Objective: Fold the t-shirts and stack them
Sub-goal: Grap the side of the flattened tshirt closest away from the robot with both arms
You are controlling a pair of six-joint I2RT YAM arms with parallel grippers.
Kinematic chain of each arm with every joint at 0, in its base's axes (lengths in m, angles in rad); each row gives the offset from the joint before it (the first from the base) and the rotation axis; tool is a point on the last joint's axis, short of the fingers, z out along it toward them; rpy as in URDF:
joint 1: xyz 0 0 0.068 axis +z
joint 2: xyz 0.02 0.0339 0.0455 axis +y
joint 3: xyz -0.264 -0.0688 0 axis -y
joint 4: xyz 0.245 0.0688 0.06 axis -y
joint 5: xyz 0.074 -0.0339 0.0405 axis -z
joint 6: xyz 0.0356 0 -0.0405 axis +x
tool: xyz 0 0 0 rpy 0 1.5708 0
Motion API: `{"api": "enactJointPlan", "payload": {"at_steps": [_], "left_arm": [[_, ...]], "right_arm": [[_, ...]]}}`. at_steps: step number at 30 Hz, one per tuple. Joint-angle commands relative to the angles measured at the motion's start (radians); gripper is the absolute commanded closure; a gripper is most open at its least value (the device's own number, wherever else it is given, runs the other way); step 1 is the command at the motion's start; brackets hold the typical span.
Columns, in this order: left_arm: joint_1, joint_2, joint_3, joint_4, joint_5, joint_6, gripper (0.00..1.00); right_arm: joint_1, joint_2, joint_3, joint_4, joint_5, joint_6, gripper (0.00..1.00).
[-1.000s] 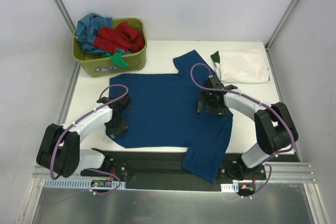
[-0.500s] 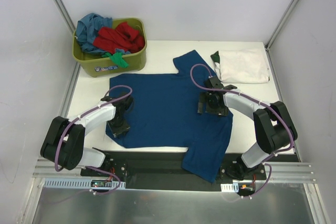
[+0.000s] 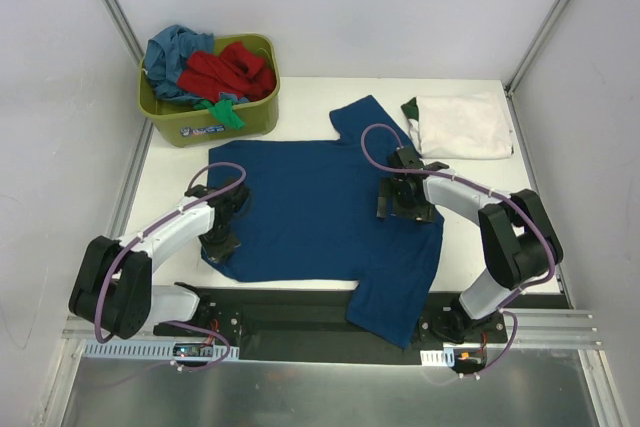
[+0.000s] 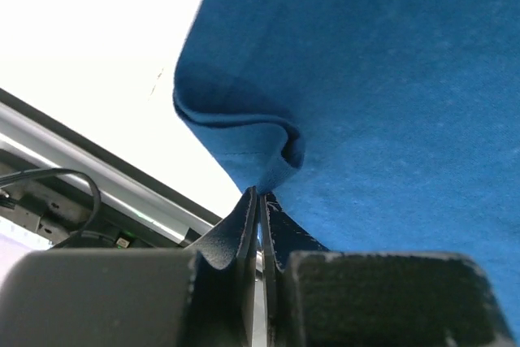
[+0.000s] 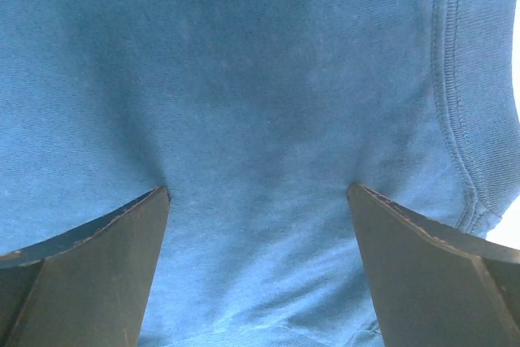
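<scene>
A navy blue t-shirt [image 3: 320,212] lies spread flat on the white table [image 3: 300,97], one sleeve hanging over the near edge. My left gripper [image 3: 222,240] is at its near left corner. In the left wrist view it [image 4: 262,194] is shut on a bunched fold of the shirt's edge [image 4: 272,152]. My right gripper [image 3: 400,199] is open and pressed down on the shirt near the collar. In the right wrist view its fingertips [image 5: 161,193] stand wide apart on the blue cloth [image 5: 260,103]. A folded white t-shirt [image 3: 462,125] lies at the back right on a dark green one [image 3: 410,107].
An olive-green tub [image 3: 215,122] stands at the back left, holding red [image 3: 225,69], teal [image 3: 170,52] and green [image 3: 225,112] shirts. The shirt's ribbed collar [image 5: 463,119] runs along the right of the right wrist view. The metal rail [image 3: 330,332] lies along the near edge.
The left arm swung a little right and came back, its gripper still on the shirt's near left corner. The right arm and the shirt have hardly moved.
</scene>
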Motion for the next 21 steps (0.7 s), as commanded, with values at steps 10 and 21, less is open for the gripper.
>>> {"api": "enactJointPlan", "payload": {"at_steps": [10,21], "left_arm": [[-0.008,-0.072,0.013,-0.053,-0.052,-0.025,1.00],[-0.008,-0.321,-0.067,0.025,-0.033,-0.015,1.00]], "right_arm": [[0.008,-0.032,0.025,-0.027,0.020,-0.035,0.03],[0.301,-0.324,0.027,-0.299,0.197,0.021,0.03]]}}
